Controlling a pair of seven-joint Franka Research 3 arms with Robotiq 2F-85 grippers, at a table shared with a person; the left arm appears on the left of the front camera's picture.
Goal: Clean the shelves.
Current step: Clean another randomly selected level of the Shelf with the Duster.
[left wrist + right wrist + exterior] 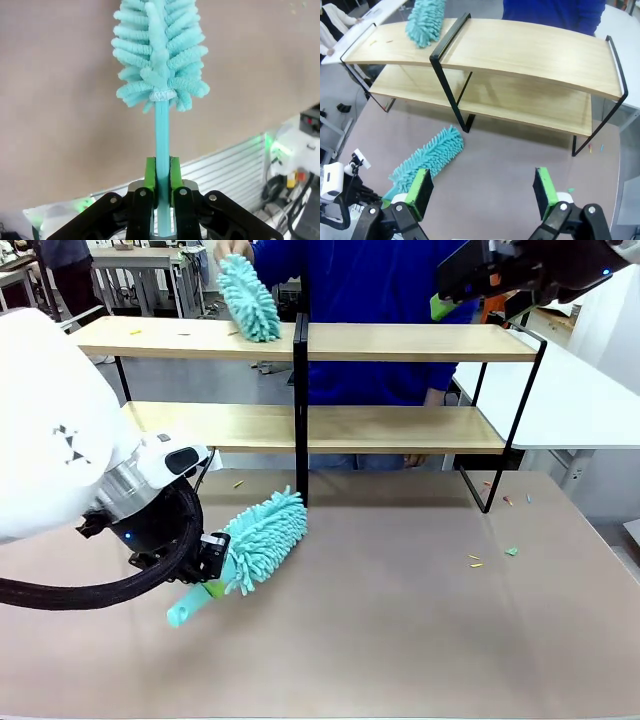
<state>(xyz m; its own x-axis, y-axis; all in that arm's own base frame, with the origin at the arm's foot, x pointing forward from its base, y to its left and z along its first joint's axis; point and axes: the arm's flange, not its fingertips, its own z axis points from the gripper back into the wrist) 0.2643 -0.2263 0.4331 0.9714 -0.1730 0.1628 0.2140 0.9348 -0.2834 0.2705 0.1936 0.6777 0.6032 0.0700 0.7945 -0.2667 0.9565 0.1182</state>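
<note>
"Two teal dusters, then. Where's the nearer one?"

"Low over the table. The left gripper (162,182) is clamped on the near duster (262,540) by its thin handle, green pads pressed to either side. The fluffy head points towards the shelves, and the handle end sticks out towards the near edge."

"What's the surface like?"

"A dull pinkish-brown table top (400,630), matte and mostly bare. A few small scraps (512,551), green and yellowish, lie scattered on its right part, near the rack's right leg."

"And the shelves?"

"The shelves (400,425) stand across the far part of that table: pale wooden boards on two levels in a thin black frame, with a black upright in the middle. A few tiny bits (135,332) lie on the upper left board."

"The other duster?"

"The far duster (248,298) rests its head on the upper left board, beside the central upright, held from above by the person's hand (232,248). The person (370,290), in a blue top, stands behind the rack."

"The other claw?"

"The right gripper (482,192) hangs high above the rack's right end, fingers spread wide with nothing between them."

"Beyond that?"

"A white table (580,400) stands to the right, with grey benches (140,270) at the back left."
</note>
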